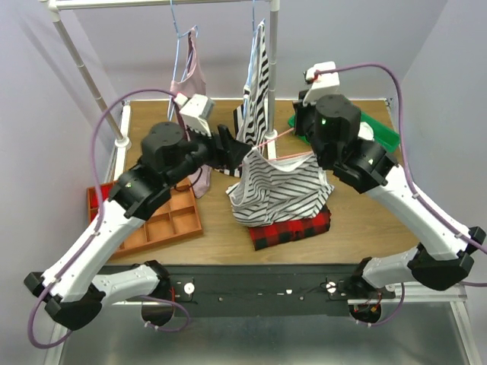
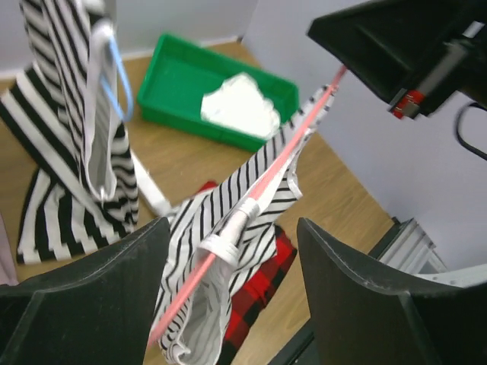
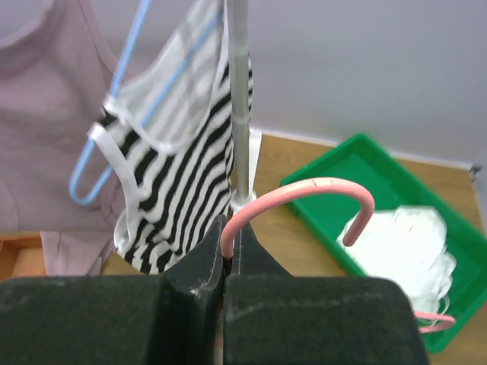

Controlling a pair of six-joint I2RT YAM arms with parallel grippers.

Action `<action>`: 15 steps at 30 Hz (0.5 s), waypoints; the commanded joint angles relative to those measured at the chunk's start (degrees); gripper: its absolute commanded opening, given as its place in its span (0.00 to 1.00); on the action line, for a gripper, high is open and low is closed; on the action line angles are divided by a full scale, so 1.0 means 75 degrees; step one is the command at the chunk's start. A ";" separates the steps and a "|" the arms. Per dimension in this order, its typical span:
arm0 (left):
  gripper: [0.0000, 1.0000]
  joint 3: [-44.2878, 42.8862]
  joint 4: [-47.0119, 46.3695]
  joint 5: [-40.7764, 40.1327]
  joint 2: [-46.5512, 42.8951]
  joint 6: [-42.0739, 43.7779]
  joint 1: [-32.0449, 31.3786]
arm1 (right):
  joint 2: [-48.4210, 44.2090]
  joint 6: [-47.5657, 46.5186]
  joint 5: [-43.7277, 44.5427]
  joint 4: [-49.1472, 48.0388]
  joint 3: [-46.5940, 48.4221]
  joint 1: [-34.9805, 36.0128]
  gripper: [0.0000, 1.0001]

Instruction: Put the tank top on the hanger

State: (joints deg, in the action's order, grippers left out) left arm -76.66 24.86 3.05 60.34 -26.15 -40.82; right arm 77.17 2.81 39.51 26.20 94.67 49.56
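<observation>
At about 8 o'clock on the table sits an orange tray with small boxes in it. Up at 11 o'clock a mauve top hangs from the rail. The left gripper reaches in from 9 o'clock toward the middle of the table. Its two fingers stand wide apart and hold nothing. In the left wrist view the hanger and one strap of the tank top run through the gap between them, and they do not seem to touch either finger. At 12 o'clock a bold striped top hangs on a blue hanger, beside a white pole. The tank top hangs in the air over the middle of the table, draped on the thin pink hanger. One strap lies along the hanger's arm, and the rest of the cloth droops down in a loose bunch. Right under it, at 6 o'clock from it, lies a red and black checked cloth. The right gripper is at 1 o'clock from the tank top. Its fingers are squeezed tight on the hanger just below the hook, and the hook curls up over them in the right wrist view. At 2 o'clock on the table sits a green tray with a white cloth in it.
</observation>
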 commanded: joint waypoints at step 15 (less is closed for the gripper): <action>0.77 -0.2481 0.0128 0.1069 -0.0685 0.1904 0.0040 | 0.0376 -0.1513 -0.2759 0.0408 0.4266 0.0036 0.01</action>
State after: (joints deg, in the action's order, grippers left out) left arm -93.47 20.49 6.68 53.43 -16.99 -40.82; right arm 82.83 -10.92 26.96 29.69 133.36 49.54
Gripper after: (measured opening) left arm 0.800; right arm 0.041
